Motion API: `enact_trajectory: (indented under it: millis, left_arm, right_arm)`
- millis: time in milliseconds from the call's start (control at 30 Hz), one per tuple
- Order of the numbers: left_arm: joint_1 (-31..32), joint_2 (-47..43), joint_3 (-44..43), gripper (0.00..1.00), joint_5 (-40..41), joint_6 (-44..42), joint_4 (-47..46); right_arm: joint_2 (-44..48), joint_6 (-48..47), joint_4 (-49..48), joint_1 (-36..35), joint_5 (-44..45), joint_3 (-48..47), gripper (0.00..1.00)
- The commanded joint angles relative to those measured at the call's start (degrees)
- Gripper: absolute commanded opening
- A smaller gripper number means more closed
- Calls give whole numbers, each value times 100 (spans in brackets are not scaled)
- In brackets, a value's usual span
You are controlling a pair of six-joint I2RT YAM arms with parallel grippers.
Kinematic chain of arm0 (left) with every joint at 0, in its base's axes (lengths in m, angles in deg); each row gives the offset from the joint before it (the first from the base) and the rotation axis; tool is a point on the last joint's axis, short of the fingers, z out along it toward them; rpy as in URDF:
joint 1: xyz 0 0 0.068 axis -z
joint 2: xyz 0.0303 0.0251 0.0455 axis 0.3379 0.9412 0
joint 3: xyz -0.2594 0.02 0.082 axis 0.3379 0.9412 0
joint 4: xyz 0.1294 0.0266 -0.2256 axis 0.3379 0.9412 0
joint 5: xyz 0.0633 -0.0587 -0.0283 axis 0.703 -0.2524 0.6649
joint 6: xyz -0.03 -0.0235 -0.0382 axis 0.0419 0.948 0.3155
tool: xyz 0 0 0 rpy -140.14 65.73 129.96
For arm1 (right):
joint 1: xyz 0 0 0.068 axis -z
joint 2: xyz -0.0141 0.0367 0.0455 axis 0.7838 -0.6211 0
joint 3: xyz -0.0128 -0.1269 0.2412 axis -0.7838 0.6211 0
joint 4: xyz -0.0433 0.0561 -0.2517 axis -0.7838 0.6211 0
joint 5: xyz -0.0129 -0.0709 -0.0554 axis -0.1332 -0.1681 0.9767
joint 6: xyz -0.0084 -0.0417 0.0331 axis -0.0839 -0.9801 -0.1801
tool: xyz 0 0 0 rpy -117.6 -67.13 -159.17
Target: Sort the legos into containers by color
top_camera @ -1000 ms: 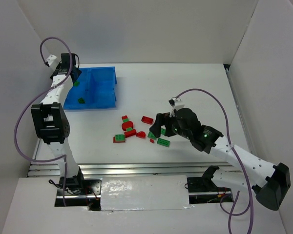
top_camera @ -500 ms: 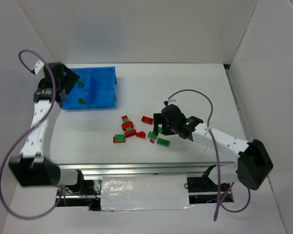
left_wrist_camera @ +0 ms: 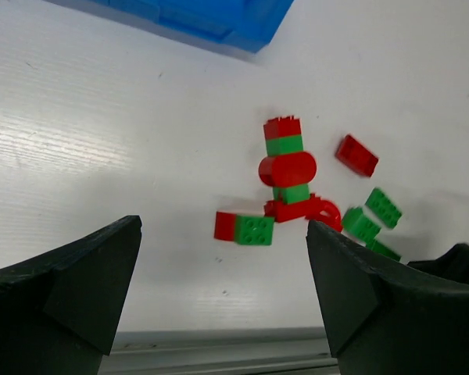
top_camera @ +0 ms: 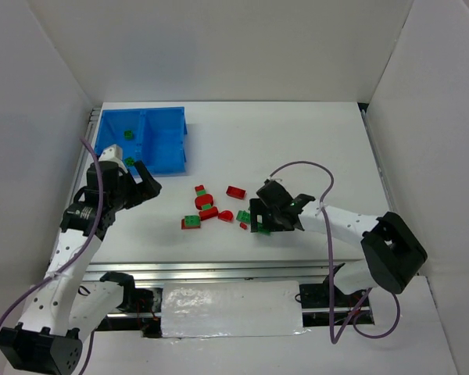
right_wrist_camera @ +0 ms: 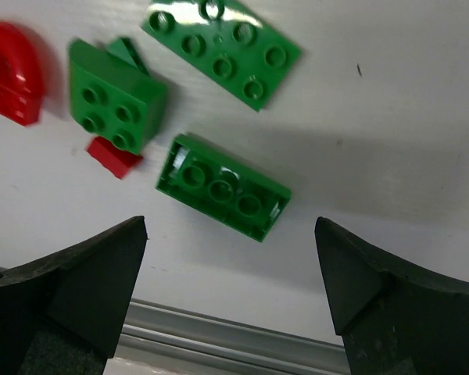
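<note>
Three white walls enclose a white table strewn with legos.

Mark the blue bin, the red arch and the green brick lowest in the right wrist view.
blue bin (top_camera: 166,150), top external view, right compartment floor.
red arch (right_wrist_camera: 14,74), right wrist view, curved body.
green brick (right_wrist_camera: 223,197), right wrist view, its middle.

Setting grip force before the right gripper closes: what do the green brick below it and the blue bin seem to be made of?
The green brick looks like hard moulded plastic with a glossy finish: light glints off its face and edges. The blue bin looks like moulded plastic too, smooth with a mild sheen and even colour; from above, its stiffness cannot be told.
</note>
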Motion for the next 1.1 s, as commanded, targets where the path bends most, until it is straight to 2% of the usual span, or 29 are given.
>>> enact_trajectory:
  millis: [0, 167, 333, 533, 667, 733, 967, 1000, 1067]
  left_arm:
    - [27, -307, 15, 100, -481, -796, 37]
    - [18, -246, 130, 100, -1130, -937, -139]
    - [27, -254, 165, 99, -1395, -1016, -166]
    - [36, -386, 182, 100, -1430, -1034, -192]
    - [45, -351, 165, 100, -1509, -1078, -201]
    - [45, -298, 156, 100, -1527, -1087, -192]
    - [45, -333, 174, 100, -1492, -1061, -183]
    - [45, -316, 174, 99, -1483, -1061, -183]
    - [45, -316, 165, 99, -1492, -1052, -183]
  right_arm:
    - [-47, -318, -300, -45, -338, 152, 96]
    - [-197, -660, -81, -54, -153, -147, 98]
    - [-696, -985, 305, -71, -118, -638, 99]
    - [-1470, -1074, 877, -159, 84, -1132, 90]
    - [-1472, -1013, 869, -290, 67, -1079, 84]
    - [-1384, -952, 817, -326, 67, -1009, 74]
    - [-1252, -723, 825, -361, 102, -807, 55]
    - [-1226, -679, 825, -361, 93, -772, 49]
    - [-1147, -609, 825, -370, 137, -666, 26]
